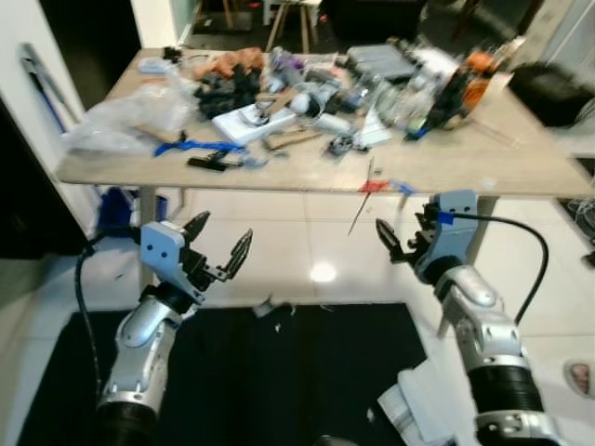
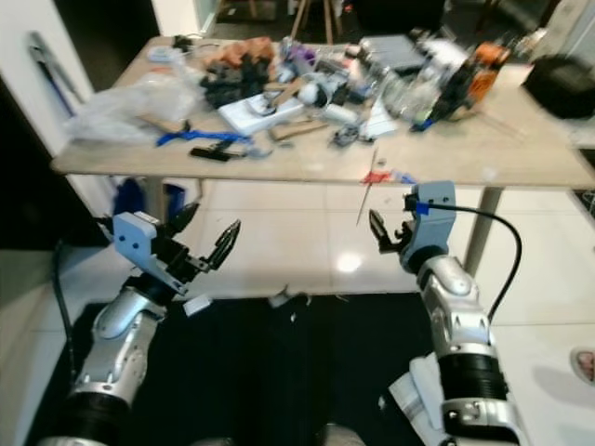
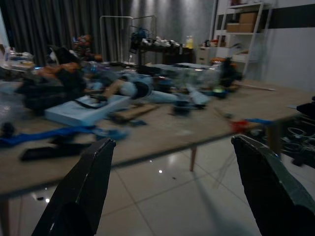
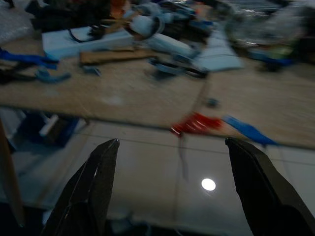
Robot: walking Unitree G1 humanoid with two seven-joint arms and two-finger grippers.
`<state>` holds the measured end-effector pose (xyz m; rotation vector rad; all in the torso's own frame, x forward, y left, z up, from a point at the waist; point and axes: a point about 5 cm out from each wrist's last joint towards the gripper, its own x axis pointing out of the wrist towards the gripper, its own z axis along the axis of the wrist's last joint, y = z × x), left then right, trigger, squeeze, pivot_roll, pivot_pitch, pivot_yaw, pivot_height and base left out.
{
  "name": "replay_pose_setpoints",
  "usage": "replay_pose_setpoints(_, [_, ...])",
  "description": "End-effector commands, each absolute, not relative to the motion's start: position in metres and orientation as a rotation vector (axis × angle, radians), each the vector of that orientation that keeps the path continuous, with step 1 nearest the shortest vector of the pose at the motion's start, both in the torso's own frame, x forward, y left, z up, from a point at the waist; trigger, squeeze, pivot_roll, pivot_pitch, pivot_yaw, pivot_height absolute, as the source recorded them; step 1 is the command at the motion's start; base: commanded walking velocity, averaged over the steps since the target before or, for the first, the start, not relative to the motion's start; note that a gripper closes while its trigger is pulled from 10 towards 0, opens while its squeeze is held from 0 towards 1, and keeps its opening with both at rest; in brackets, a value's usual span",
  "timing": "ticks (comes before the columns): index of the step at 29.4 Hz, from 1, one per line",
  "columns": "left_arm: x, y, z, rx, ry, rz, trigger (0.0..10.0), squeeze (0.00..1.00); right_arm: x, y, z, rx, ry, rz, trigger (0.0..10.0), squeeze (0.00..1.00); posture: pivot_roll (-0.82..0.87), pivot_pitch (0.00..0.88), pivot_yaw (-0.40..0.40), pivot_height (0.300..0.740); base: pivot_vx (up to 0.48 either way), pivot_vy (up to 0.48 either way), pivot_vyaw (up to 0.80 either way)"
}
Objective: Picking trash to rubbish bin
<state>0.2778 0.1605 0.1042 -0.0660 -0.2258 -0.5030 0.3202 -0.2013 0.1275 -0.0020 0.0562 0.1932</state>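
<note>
One wooden worktop (image 1: 446, 167) ahead, crowded with clutter from its far edge to about midway. Two claws raised before its near edge, above pale floor tiles (image 1: 297, 246) and one black mat (image 1: 279, 372).

Left claw (image 1: 216, 243) spread wide, empty, held higher than the worktop, before the near edge toward the worktop's left end. Right claw (image 1: 402, 240) released too, empty, higher than the worktop, before the near edge right of centre; in its wrist view the two black fingers (image 4: 88, 191) stand well apart with nothing between.

On the worktop: one crumpled clear plastic bag (image 1: 130, 116) at the left edge; one blue strap (image 1: 200, 146) and one black flat piece (image 1: 206, 163) close to the near edge on the left; one pale blue slab (image 1: 244, 123) near the middle, one strip of wood (image 1: 290, 139) just beside it. One red scrap (image 1: 374, 186) with one blue scrap (image 1: 403, 187) just beside it, both at the near edge, a thin stick (image 1: 363, 206) hanging down past the edge there. One dark bag (image 1: 553, 93) at the right edge. Remaining heap too blurred to count.

Trash on the floor: one small pale crumpled scrap (image 1: 265, 308) at the far edge of the mat, between the two claws and untouched. One more white bit (image 2: 196, 304) just below the left claw, at the mat's far edge.
</note>
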Motion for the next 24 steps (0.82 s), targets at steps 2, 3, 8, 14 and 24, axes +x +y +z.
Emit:
replay_pose_setpoints(2, [0.276, 0.168, 0.099, -0.044, -0.2, -0.487, 10.0, 0.0, 0.321, -0.191, 0.127, -0.004, 0.049, 0.243, 10.0, 0.0, 0.01, 0.0, -0.015, 0.74, 0.48, 0.0, 0.0])
replay_pose_setpoints(3, [0.276, 0.168, 0.099, -0.043, -0.201, -0.487, 10.0, 0.0, 0.32, -0.19, 0.127, -0.009, 0.046, 0.261, 10.0, 0.0, 0.01, 0.0, -0.015, 0.74, 0.48, 0.0, 0.0])
replay_pose_setpoints(8, [0.276, 0.168, 0.099, -0.037, -0.202, -0.488, 10.0, 0.0, 0.314, -0.183, 0.126, -0.045, 0.043, 0.366, 10.0, 0.0, 0.01, 0.0, -0.015, 0.74, 0.48, 0.0, 0.0])
replay_pose_setpoints(14, [0.277, 0.168, 0.1, -0.03, -0.204, -0.488, 10.0, 0.0, 0.308, -0.179, 0.122, -0.048, 0.071, 0.436, 10.0, 0.0, 0.01, 0.0, -0.015, 0.74, 0.48, 0.0, 0.53])
replay_pose_setpoints(24, [0.278, 0.17, 0.104, -0.022, -0.211, -0.494, 10.0, 0.0, 0.305, -0.175, 0.12, -0.056, 0.091, 0.494, 10.0, 0.0, 0.01, 0.0, -0.016, 0.74, 0.224, 0.0, 0.12])
